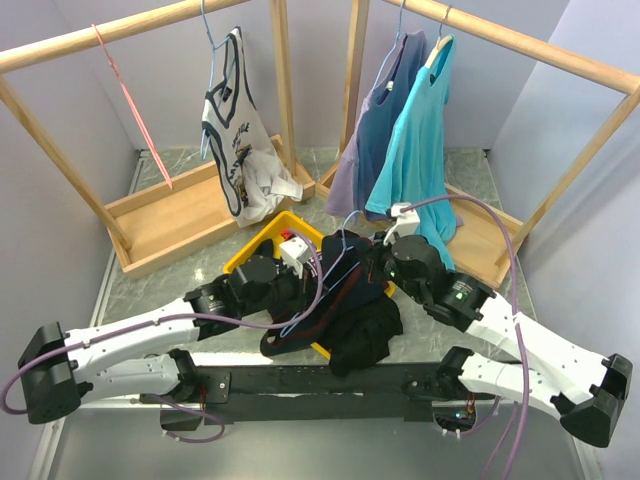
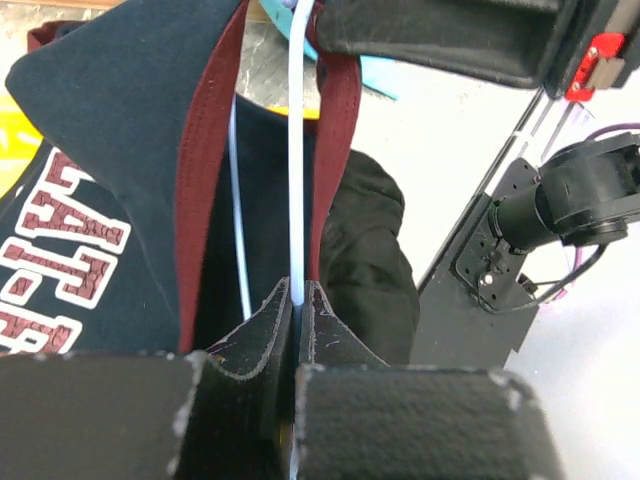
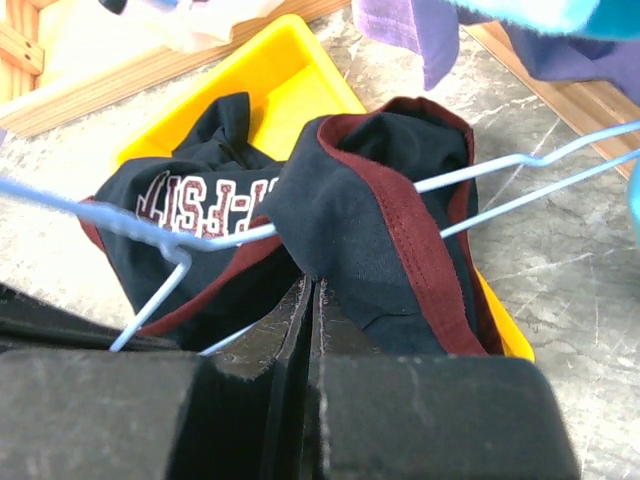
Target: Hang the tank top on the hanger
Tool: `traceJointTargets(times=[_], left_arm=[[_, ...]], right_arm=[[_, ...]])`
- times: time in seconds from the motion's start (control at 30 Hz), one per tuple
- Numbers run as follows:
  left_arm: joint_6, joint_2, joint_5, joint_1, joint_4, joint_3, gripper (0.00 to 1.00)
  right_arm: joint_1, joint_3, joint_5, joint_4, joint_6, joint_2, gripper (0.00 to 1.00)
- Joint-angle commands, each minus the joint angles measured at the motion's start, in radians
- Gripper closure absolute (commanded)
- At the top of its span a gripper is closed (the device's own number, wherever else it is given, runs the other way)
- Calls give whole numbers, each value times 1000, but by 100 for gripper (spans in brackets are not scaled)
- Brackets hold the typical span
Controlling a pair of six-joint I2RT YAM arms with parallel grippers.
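The navy tank top [image 1: 345, 295] with maroon trim lies bunched over the yellow bin, between both grippers. The light-blue wire hanger [image 1: 343, 232] is threaded through one maroon-edged strap. My left gripper [image 1: 300, 258] is shut on the hanger wire [image 2: 294, 150]; in the left wrist view [image 2: 297, 290] the wire runs up from the jaws through the tank top [image 2: 110, 150]. My right gripper [image 1: 385, 262] is shut on a fold of the tank top [image 3: 360, 190]; its jaws [image 3: 312, 282] pinch navy fabric just below the hanger wire [image 3: 480, 172].
The yellow bin [image 1: 262, 245] sits mid-table, with a plain black garment [image 1: 370, 338] spilling over its near side. The left wooden rack holds a pink-red hanger [image 1: 135, 105] and a white tank top [image 1: 235, 130]. The right rack holds teal, blue and purple shirts [image 1: 415, 140].
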State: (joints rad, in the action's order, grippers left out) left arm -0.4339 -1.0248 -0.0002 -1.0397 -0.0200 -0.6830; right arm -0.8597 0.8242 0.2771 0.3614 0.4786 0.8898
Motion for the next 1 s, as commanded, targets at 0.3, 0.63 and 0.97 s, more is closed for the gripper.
traceJointTargets(times=[0.3, 0.63, 0.97], left_arm=[[-6, -47, 177, 124, -259, 37, 99], [-8, -70, 242, 130, -230, 28, 99], [-11, -80, 284, 130, -199, 14, 99]], right_arm=[[-5, -66, -94, -107, -115, -193, 45], [-18, 82, -90, -259, -280, 24, 38], [-38, 73, 8, -326, -305, 112, 49]])
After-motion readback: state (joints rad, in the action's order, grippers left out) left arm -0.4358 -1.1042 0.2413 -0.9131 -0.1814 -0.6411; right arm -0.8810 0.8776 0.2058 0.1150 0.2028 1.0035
